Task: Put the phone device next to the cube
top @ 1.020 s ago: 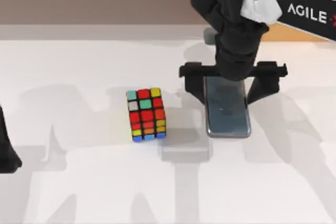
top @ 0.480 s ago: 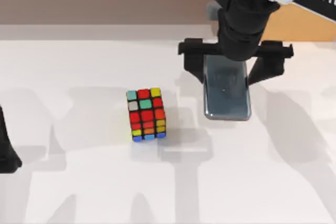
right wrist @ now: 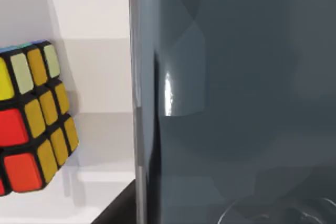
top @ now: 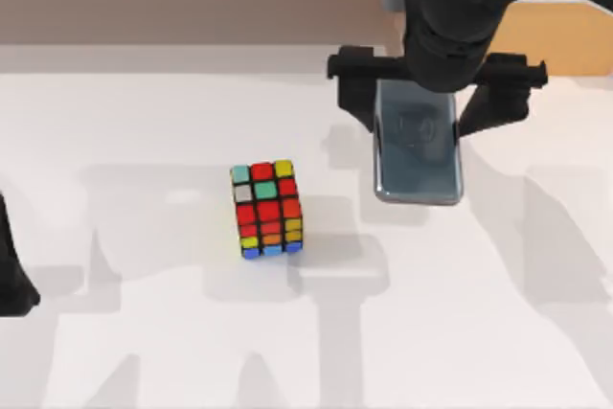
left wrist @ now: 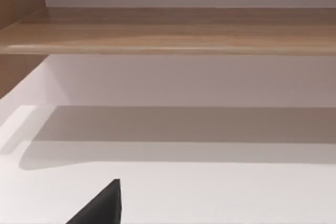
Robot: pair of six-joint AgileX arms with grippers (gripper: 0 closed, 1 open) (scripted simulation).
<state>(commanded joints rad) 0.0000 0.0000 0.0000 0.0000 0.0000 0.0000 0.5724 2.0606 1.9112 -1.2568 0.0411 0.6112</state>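
gripping the smartphone [top: 418,155] by its long edges, right gripper [top: 419,102] hangs right of the puzzle cube [top: 266,209]; no readable writing. left gripper [top: 14,280] is parked far left, fingers' state unclear.

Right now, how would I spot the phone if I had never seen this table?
Look at the white table from above and find the black right gripper toward its far right. The phone device sits between its fingers, a flat, glossy dark slab with a silver rim. The cube to its left is small, blocky and many-coloured.
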